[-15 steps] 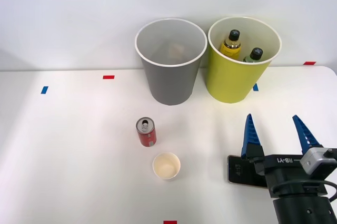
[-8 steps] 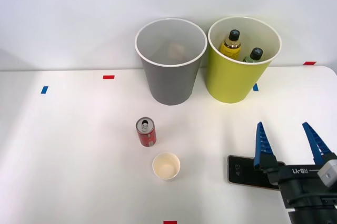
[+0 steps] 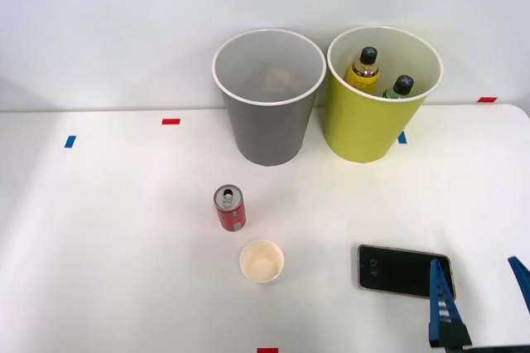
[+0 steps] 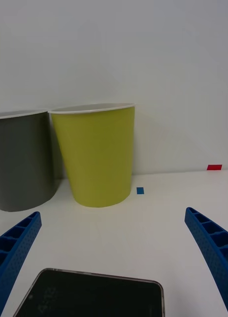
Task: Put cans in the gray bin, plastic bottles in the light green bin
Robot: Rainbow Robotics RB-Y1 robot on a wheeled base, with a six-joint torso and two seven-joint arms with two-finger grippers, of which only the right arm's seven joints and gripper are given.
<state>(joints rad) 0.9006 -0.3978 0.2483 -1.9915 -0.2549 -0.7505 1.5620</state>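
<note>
The tool (image 3: pixel 482 297) has been pulling back toward the table's near right corner, so that in the front view its arm has slid out of sight and its two blue ribbed fingers (image 3: pixel 439 302) are now poking up from the bottom edge. It is standing open and holding nothing, with the fingers well apart; in the wrist view they are sitting at the two lower corners (image 4: pixel 114 257). Just beyond the fingertips a black smartphone (image 3: pixel 405 270) is lying flat on the white table (image 3: pixel 108 237), its dark screen facing up, no longer covered by the arm.

Farther out, toward the table's middle, a cream paper cup (image 3: pixel 262 261) is standing upright with its mouth open. Just beyond it the short red can (image 3: pixel 229 208) is standing upright too, its silver top showing, near the cup but apart from it.

At the far edge the gray bin (image 3: pixel 267 100) and the light green bin (image 3: pixel 381 96) are standing side by side, very close together. Something pale is showing faintly deep in the gray bin, too dim to tell what it is. The yellow bottle (image 3: pixel 363 69) and the green bottle (image 3: pixel 399 88), both black-capped, are resting inside the light green bin. Small red and blue tape marks are dotting the table.
</note>
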